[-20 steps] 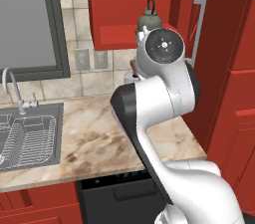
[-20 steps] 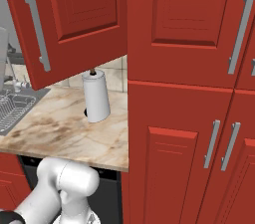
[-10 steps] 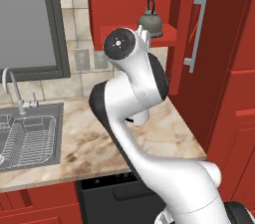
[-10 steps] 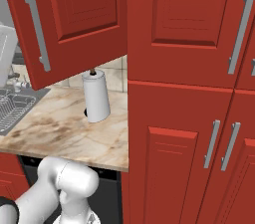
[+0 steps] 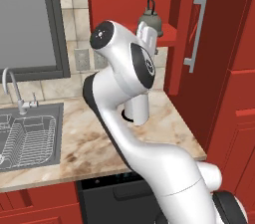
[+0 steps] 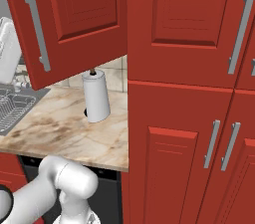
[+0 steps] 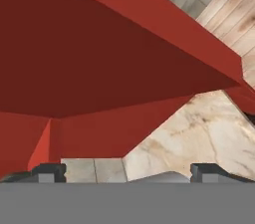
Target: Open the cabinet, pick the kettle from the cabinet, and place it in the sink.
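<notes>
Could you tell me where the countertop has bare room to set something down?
The marble counter is bare between the sink and the paper-towel roll, and along its front edge. The cabinet shelf beside the kettle is crowded by the arm.

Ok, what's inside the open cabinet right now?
The kettle stands on the shelf of the cabinet, near the front edge. The arm covers the shelf's left part, so anything there is hidden. The gripper is open, holding nothing.

The arm (image 5: 149, 153) is glossy white, built of rounded tubular links. Dark grey bands ring its joints, and a round black cap with small white markings at its centre closes one joint end.
</notes>
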Controlling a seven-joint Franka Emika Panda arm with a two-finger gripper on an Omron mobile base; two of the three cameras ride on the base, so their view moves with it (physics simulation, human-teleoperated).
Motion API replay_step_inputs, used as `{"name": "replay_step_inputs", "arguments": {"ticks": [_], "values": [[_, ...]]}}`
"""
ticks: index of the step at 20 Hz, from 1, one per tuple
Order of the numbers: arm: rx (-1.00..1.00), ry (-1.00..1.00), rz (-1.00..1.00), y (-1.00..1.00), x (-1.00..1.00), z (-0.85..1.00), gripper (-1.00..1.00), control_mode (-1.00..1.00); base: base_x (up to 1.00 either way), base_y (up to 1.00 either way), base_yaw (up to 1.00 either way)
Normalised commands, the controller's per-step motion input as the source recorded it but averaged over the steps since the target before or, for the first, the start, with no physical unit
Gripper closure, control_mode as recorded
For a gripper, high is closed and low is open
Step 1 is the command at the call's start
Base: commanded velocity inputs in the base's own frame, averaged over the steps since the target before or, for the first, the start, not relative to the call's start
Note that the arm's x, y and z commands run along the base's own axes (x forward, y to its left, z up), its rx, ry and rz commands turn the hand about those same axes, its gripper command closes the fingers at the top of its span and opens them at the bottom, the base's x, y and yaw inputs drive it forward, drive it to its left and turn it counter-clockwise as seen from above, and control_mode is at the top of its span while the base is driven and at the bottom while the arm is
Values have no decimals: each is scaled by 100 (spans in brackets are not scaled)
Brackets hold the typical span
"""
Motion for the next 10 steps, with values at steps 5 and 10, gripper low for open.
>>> {"name": "replay_step_inputs", "arguments": {"ticks": [5,10], "values": [[0,-7,-22,-28,-18,-6,-100,-100,0,0,0],[0,-17,-19,-39,-35,-9,-100,-100,0,0,0]]}}
